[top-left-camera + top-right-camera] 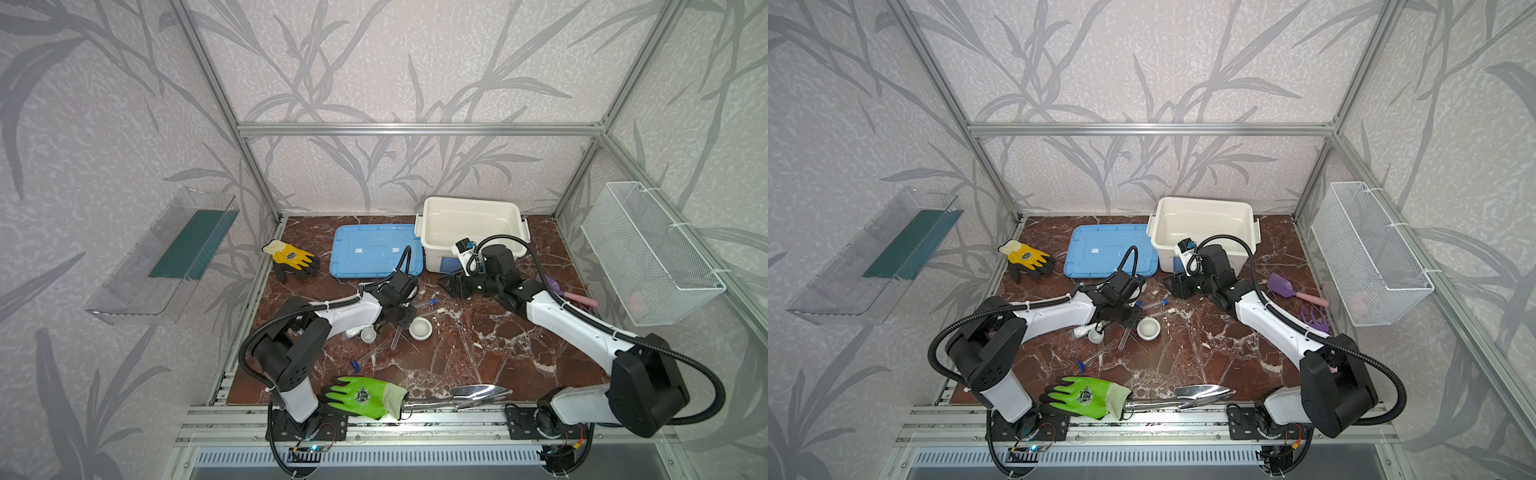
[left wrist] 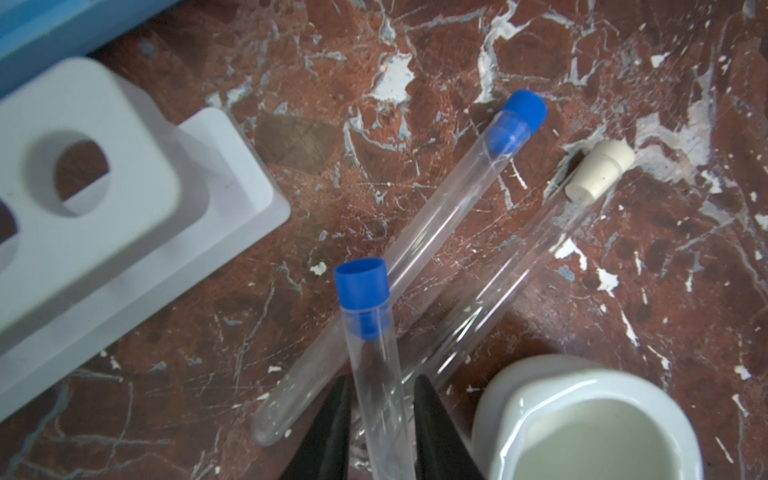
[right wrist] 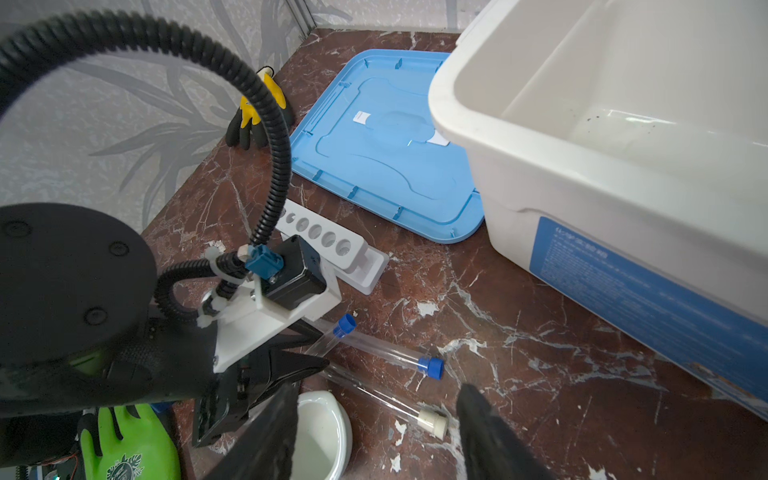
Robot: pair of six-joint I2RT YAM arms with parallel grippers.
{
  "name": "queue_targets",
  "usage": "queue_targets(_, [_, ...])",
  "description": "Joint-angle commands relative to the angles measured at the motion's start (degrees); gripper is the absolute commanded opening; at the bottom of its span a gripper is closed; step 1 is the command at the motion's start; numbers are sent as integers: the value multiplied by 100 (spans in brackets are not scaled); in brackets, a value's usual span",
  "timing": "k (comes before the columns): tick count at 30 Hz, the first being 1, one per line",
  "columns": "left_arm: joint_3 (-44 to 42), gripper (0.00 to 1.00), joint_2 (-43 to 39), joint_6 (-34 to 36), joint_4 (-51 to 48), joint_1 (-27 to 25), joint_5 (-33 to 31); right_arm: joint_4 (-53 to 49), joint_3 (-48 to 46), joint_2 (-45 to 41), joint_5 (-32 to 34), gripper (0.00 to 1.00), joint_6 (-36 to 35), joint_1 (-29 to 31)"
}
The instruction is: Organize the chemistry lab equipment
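Part open around the raised tube (image 2: 368, 345), the left gripper (image 2: 381, 380) has its black tapered fingers (image 2: 332, 428) on both sides of the clear wall. The tube's blue cap end tilts up off the table (image 2: 249, 332) and crosses over a blue-capped tube (image 2: 447, 208), which lies flat with its rounded end nearest the fingers. Just beside that lies a white-capped tube (image 2: 536, 253), its plug a cream cone. Right of the fingers sits a glossy white bowl (image 2: 490, 415) with a pouring lip, empty. Farther back, toward the lid (image 3: 374, 158), lies the matte white rack (image 2: 124, 137), a blocky strip on a wider base; the round holes in view are empty. The table is red-brown marble with white veins. The right gripper (image 3: 378, 388) hangs over it, fingers spread with nothing between them, near the white plastic bin (image 3: 540, 187). The bin holds only a few dark specks. Its blue label (image 3: 644, 291) carries print too blurred to read. The lid, blue plastic with small white stickers, lies left of the bin.
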Motion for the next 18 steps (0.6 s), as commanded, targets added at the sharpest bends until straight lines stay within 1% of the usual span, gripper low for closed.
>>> queue_targets(1, [189,24,25,-3,-42,-6,-48,191,-86,-30,-71,61,77,-34])
queue_targets(6, [185,18,17,24,-17,-6,2,210,-113,-12,-75,61,94,-37])
queue_targets(12, [92,16,-11,22,78,-8,80,211,-158,-39,-47,61,113,-61])
queue_targets(14, [78,17,16,31,68,-10,93,220,-171,-55,-50,61,121,-54])
queue_targets(18, [99,22,33,68,-41,-6,78,235,-193,-69,-44,61,149,-66])
